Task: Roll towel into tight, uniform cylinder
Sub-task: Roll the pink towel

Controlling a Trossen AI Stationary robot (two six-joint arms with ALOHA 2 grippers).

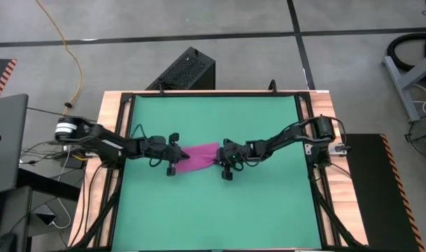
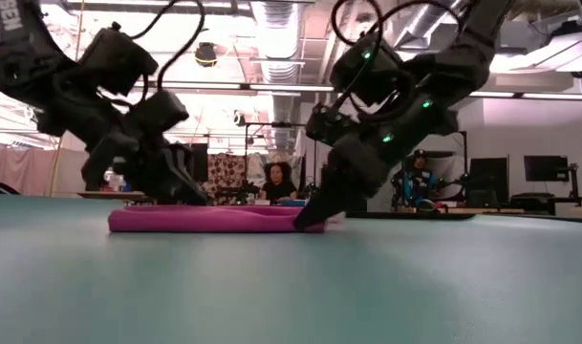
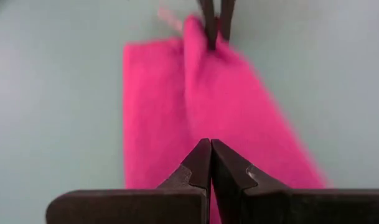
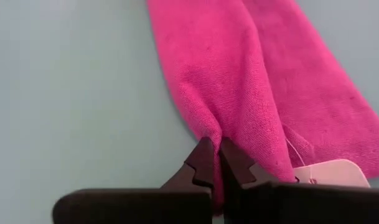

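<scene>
the towel (image 1: 199, 155) lies near the middle of the high view on the green mat (image 1: 213, 210) that covers the tabletop, folded into a flat, loose band rather than a roll. the left hand (image 1: 173, 158) is shut on nothing above the band's left part, and the right hand (image 1: 224, 162) is pinched tight on the right end, close by the white tag (image 4: 329, 172). in the low view the cloth sits low and slack (no real cylinder yet). to do this step well, i judge both hands should keep even tension along the band and turn the edge over together, so that neither end winds ahead and the roll does not come out cone-shaped or baggy.
</scene>
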